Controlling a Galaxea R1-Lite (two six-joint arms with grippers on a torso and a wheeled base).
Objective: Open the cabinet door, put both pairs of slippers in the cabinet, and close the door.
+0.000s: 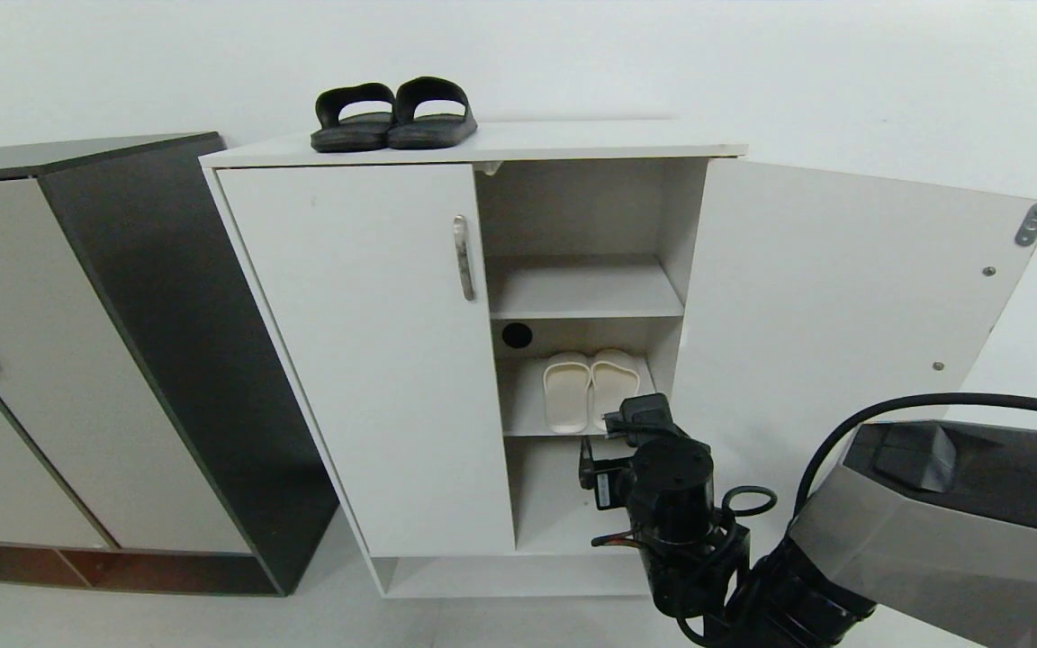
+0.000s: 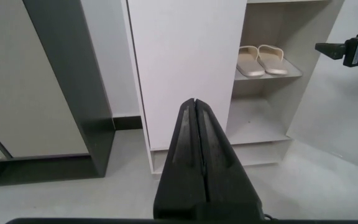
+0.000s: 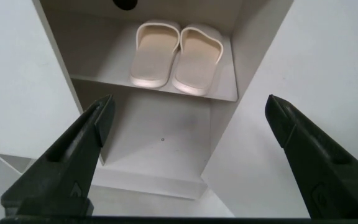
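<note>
cabinet (image 1: 356, 360): right door (image 1: 843, 288) swung open, left door (image 1: 365, 360) shut | 2nd shelf down holds cream slippers (image 1: 590, 389) side by side | head view: black slippers (image 1: 392, 115) on cabinet top, left end | right gripper (image 3: 189, 106) before the open bay, fingers wide | left gripper (image 2: 194, 106) fingers pressed together, facing the shut door | dark cabinet (image 1: 122, 360) stands left

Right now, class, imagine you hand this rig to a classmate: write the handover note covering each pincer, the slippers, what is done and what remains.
The left pincer is shut and empty, low before the cabinet. The right pincer is open and empty, facing the white slippers.
Done: right door open; white slippers on the second shelf down.
To do: black slippers, on the cabinet top, go inside; then close the door.
</note>
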